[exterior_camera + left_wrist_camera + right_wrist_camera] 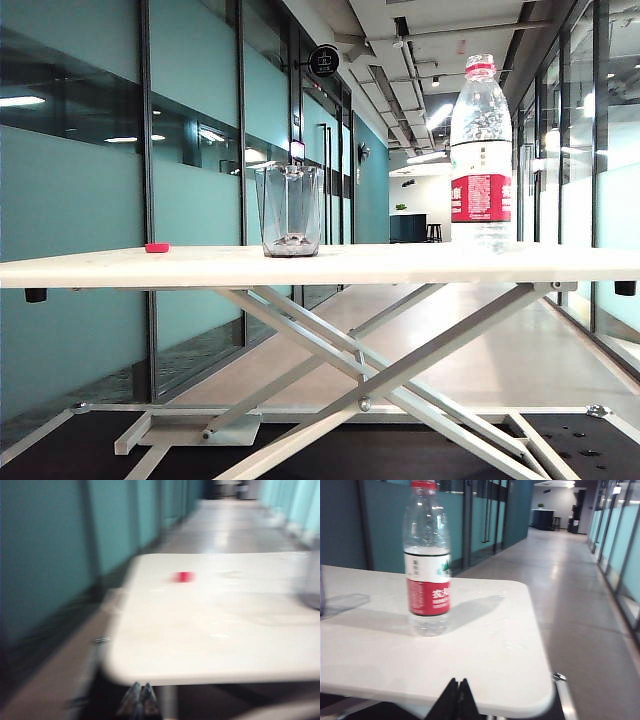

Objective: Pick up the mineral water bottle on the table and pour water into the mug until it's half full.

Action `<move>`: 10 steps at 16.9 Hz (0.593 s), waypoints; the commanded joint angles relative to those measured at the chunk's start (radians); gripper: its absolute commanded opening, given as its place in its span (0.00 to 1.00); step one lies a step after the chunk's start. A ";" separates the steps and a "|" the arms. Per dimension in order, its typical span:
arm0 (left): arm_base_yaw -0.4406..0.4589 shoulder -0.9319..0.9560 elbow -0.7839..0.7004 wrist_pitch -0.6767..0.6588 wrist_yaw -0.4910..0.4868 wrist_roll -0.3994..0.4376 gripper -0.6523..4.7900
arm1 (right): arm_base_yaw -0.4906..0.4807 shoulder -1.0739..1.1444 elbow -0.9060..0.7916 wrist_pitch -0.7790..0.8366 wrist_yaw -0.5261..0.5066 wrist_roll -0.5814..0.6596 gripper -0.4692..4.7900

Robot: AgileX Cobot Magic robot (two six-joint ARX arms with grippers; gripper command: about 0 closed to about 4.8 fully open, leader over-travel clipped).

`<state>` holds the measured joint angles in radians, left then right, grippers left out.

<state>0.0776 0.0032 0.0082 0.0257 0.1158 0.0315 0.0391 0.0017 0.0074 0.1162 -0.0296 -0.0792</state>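
**Both grippers closed and off the table; bottle not yet approached**

Right gripper point(457, 697), in the right wrist view, shows its two fingers pressed together with nothing between them, hanging off the near edge of the table point(510, 645). The mineral water bottle point(427, 560) stands upright ahead of it, red cap off, well apart from the fingers. To reach well, I judge the jaws must open wide first, then come in level and close around the body near the red label, low enough to keep the bottle steady.

Left gripper point(140, 700), in the blurred left wrist view, also looks closed and empty below the table's near edge. This view alone shows the small red object point(184, 576) from above; the mug point(311, 587) is only a grey smear at the frame's side.

From the exterior view neither gripper is visible. Only here do the mug point(289, 210) and bottle point(481, 150) appear together, well apart; the cap is already off before pouring.
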 commanded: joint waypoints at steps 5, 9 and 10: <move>-0.001 0.000 0.002 -0.039 0.558 -0.005 0.11 | 0.001 0.002 0.003 0.111 -0.249 0.047 0.68; -0.001 0.001 0.002 -0.101 0.557 0.024 0.11 | 0.000 0.138 0.091 0.143 -0.255 0.076 0.86; -0.001 0.001 0.002 -0.107 0.554 0.025 0.11 | 0.000 0.251 0.129 0.190 -0.239 0.074 1.00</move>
<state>0.0761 0.0036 0.0078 -0.0807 0.6674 0.0490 0.0406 0.2050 0.1181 0.2604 -0.2852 -0.0067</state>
